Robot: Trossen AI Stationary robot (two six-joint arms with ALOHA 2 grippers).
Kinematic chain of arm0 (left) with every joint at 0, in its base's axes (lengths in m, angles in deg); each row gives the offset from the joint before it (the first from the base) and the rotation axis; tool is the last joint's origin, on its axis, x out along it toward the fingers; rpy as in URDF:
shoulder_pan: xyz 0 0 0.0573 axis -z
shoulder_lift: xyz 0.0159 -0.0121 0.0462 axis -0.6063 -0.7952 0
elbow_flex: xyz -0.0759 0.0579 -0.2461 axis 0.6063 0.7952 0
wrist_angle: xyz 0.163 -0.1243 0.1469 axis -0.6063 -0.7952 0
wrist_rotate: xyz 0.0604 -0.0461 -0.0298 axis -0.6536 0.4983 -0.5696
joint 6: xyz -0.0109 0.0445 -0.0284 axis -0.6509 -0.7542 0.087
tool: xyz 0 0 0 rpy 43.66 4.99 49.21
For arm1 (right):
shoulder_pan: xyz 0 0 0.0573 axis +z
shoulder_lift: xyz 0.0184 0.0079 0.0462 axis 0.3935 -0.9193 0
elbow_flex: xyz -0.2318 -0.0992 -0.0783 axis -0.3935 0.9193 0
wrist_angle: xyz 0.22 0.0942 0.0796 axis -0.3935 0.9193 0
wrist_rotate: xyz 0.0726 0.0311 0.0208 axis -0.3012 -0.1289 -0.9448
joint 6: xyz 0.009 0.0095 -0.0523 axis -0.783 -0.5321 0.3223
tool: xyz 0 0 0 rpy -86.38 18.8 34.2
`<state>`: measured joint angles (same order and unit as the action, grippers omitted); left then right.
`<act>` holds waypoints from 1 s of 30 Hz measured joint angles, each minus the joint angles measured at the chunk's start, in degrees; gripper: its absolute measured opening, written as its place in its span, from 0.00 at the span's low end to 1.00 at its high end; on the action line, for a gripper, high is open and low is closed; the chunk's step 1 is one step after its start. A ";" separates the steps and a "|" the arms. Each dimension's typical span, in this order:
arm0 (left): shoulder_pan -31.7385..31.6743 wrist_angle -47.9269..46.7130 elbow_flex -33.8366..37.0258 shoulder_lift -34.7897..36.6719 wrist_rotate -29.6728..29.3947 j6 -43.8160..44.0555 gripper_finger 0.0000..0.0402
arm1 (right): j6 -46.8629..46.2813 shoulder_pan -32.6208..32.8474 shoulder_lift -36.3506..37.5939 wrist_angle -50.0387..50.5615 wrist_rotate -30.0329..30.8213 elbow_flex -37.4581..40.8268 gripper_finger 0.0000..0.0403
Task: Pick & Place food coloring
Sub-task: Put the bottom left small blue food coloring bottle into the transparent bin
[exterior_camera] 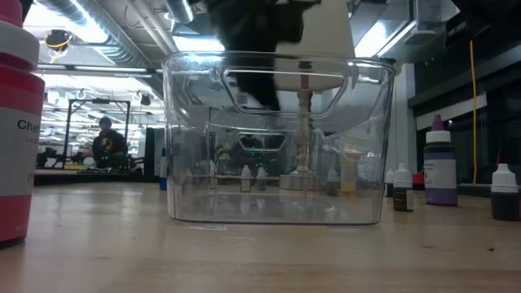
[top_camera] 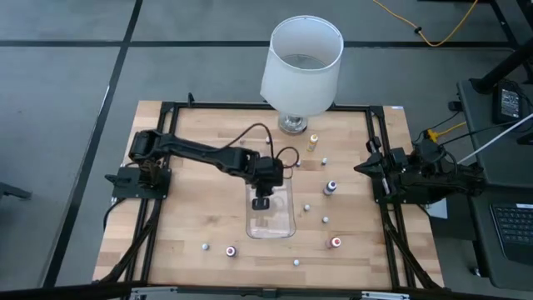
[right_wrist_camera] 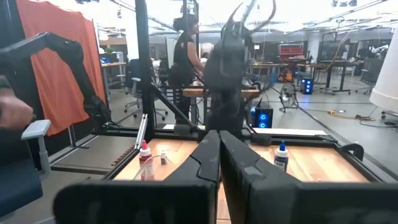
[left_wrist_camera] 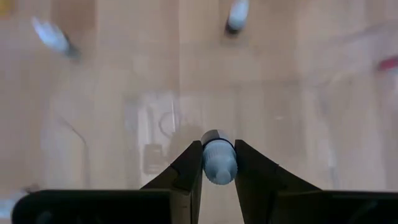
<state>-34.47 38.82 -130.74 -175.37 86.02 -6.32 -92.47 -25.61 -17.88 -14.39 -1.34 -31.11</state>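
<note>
Hovering over the clear rectangular plastic tray (top_camera: 271, 215) at the centre of the high view, the left gripper (top_camera: 261, 200) sits above the tray's upper half, so the coming drop turns on one fact: the tray floor lies straight below the fingers. Other tiny food coloring bottles are scattered over the pale wooden table (top_camera: 183, 167) to the right and below, such as a red-capped one (top_camera: 336, 242) at lower right. The right gripper (top_camera: 371, 169) waits at the table's right edge, well apart from the tray; the left arm is clearly the nearer.

At table level, the tray (exterior_camera: 277, 138) fills mid-frame with a dark blurred arm above its rim; a purple-bodied bottle (exterior_camera: 440, 167) stands to the right.

From the left wrist, the two dark fingers (left_wrist_camera: 186, 171) are clamped on a small white-capped bottle (left_wrist_camera: 218, 157), its long axis pointing away from the camera, down toward the tray floor.

From the right wrist, that gripper's fingers (right_wrist_camera: 205, 163) are pressed together, holding nothing.
</note>
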 joint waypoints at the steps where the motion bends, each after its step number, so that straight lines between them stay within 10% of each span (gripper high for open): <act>1: 0.00 1.29 1.44 0.01 0.03 0.86 0.17 | 0.00 -0.02 0.00 0.00 0.00 0.02 0.04; 30: -0.11 10.10 7.15 -3.93 -2.50 3.98 0.21 | 2.80 -0.02 0.02 -0.04 0.09 0.02 0.04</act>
<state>-34.58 48.92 -123.59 -179.30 83.52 -2.34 -89.67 -25.63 -17.86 -14.44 -1.25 -31.08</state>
